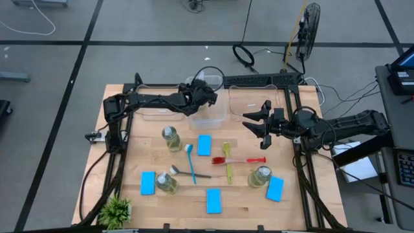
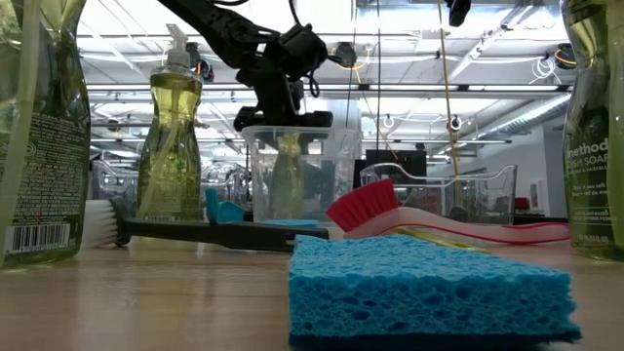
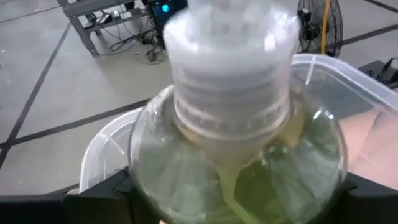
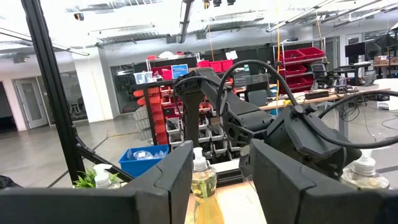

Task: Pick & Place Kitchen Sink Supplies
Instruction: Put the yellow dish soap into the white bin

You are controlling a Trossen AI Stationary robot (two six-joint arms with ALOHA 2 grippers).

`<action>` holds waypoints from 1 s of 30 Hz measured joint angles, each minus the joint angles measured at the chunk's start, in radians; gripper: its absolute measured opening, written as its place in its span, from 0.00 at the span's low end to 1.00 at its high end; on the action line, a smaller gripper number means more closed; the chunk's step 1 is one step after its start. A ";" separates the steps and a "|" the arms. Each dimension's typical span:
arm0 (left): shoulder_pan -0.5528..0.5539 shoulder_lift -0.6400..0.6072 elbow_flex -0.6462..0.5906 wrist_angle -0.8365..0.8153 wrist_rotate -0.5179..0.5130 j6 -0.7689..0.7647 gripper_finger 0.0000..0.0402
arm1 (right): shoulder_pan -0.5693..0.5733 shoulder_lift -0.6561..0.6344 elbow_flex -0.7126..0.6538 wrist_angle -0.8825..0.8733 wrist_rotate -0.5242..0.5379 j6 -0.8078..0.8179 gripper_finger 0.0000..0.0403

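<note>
My left gripper (image 1: 206,97) reaches over the middle clear bin (image 1: 218,118) and is shut on a clear bottle of yellow-green liquid (image 2: 287,180) that stands upright inside it. Three more bottles (image 1: 171,138) (image 1: 166,183) (image 1: 260,176) stand on the table. Several blue sponges (image 1: 204,145) (image 1: 214,200) lie flat. The blue (image 1: 191,162), grey (image 1: 194,174), yellow-green (image 1: 228,163) and red (image 1: 242,160) brushes lie in the middle. My right gripper (image 1: 250,123) hovers open over the table's right half, pointing left, touching nothing. My left gripper pinches the bottle at its shoulder (image 3: 149,162), just under the white top (image 3: 230,62), one finger (image 3: 106,193) on each side. It comes from above, pointing more forward than down. The bottle is upright with its base low in the bin; whether it rests on the floor I cannot tell.
Clear bins stand at the far edge, left (image 1: 154,107) and right (image 1: 255,103) of the middle one. A small green plant (image 1: 116,210) sits at the near left corner. A blue sponge (image 2: 429,288) lies close in the low view. Black frame rails run along both sides of the table.
</note>
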 joint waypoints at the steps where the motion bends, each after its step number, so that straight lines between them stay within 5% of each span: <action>1: 0.000 0.000 0.000 0.002 -0.004 0.000 0.71 | 0.000 0.000 0.000 0.000 0.000 0.000 0.36; 13: -0.009 -0.001 0.017 0.025 -0.023 0.146 0.83 | 0.000 0.000 0.000 0.000 -0.026 0.000 0.36; 30: -0.036 -0.010 0.025 0.031 -0.230 0.341 0.84 | 0.000 0.000 0.000 0.000 -0.026 -0.002 0.36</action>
